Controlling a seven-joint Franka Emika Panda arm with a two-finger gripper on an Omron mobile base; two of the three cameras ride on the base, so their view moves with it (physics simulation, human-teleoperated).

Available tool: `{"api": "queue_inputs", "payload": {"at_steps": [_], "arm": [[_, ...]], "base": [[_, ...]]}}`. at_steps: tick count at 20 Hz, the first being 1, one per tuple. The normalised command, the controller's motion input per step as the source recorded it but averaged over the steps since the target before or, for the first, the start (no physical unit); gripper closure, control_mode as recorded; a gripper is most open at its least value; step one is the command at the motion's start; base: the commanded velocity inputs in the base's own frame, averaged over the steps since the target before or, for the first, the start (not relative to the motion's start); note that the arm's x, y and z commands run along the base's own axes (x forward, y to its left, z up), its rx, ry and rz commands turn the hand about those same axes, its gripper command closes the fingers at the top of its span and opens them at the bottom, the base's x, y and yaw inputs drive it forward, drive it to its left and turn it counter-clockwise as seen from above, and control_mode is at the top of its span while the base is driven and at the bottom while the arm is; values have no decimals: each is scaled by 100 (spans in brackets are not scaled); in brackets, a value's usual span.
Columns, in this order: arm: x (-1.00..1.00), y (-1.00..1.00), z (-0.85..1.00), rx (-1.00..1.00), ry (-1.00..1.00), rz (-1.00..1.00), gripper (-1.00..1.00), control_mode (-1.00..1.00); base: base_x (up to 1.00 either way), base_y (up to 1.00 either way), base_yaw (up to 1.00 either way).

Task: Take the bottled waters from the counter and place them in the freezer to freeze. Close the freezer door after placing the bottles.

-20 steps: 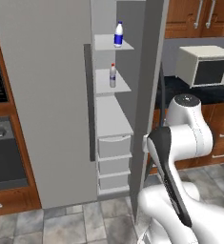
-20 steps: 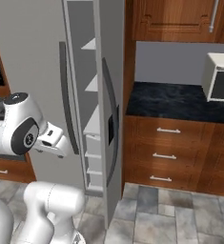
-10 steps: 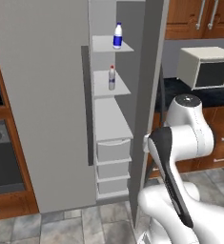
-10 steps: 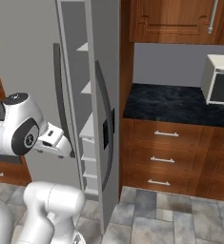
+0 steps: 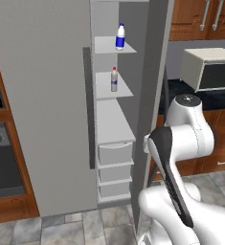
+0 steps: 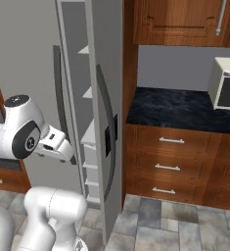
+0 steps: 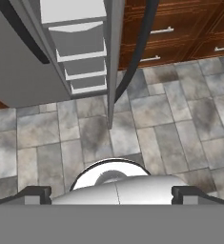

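Since the earlier frame the base has shifted, so the whole scene slides in both base views; bottles unmoved on their shelves. Freezer door [image 5: 42,105] stands open at left. Inside the freezer [image 5: 111,143], blue-cap bottle [image 5: 120,37] stands upright on the top shelf [image 5: 109,46], red-cap bottle [image 5: 114,79] on the shelf below. Fingers [image 7: 111,193] are apart, empty, pointing at the floor [image 7: 147,138]. Counter [image 6: 180,109] lies right.

Flat, even rendered light with no visible source and no glare; surfaces look matte. Soft shade lies inside the freezer [image 5: 115,110] under its shelves and beneath the upper cabinets [image 6: 177,22]. Edges are slightly soft and pixelated throughout, and floor tiles [image 7: 147,124] stay undistorted
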Motion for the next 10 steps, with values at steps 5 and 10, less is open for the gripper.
{"api": "queue_inputs", "payload": {"at_steps": [5,10], "arm": [[0,0,0,0,0,0,-100,100],[-8,-7,15,0,-3,1,-100,-100]], "base": [[0,0,0],[-1,0,0]]}}
